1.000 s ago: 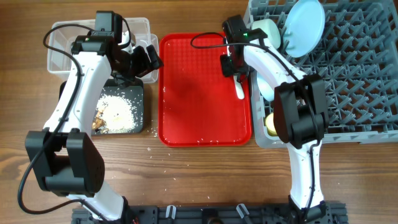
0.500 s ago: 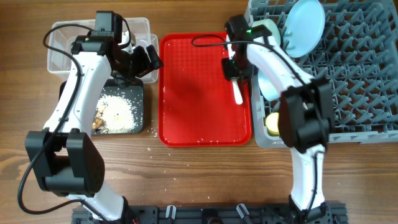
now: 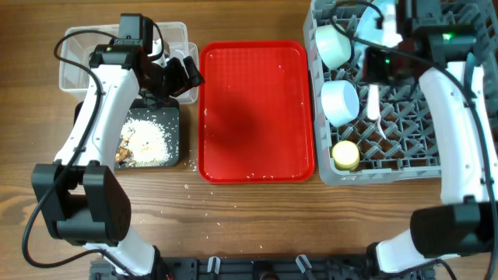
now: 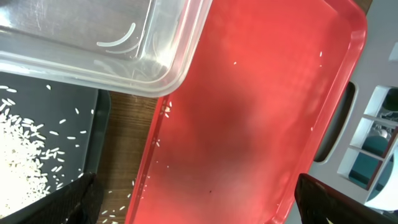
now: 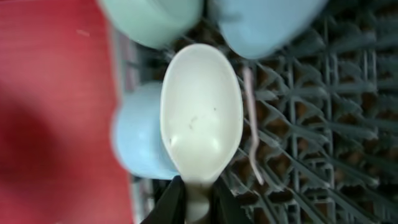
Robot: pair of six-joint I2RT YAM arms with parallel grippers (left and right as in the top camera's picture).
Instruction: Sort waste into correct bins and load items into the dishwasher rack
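My right gripper hangs over the grey dishwasher rack, shut on the handle of the white spoon. In the right wrist view the jaws pinch the spoon above the rack. The thin pink utensil lies on the pegs beside it. The mint bowl, blue bowl and yellow cup sit in the rack. The blue plate is mostly hidden by my arm. My left gripper is open and empty over the corner of the clear tub.
The black tray holds white rice grains. The flat red serving tray lies between the bins and the rack with a few grains on it. Loose grains dot the wooden table in front of it.
My right gripper has carried the spoon from the red tray's right edge to the right, over the rack. The left arm has not moved.
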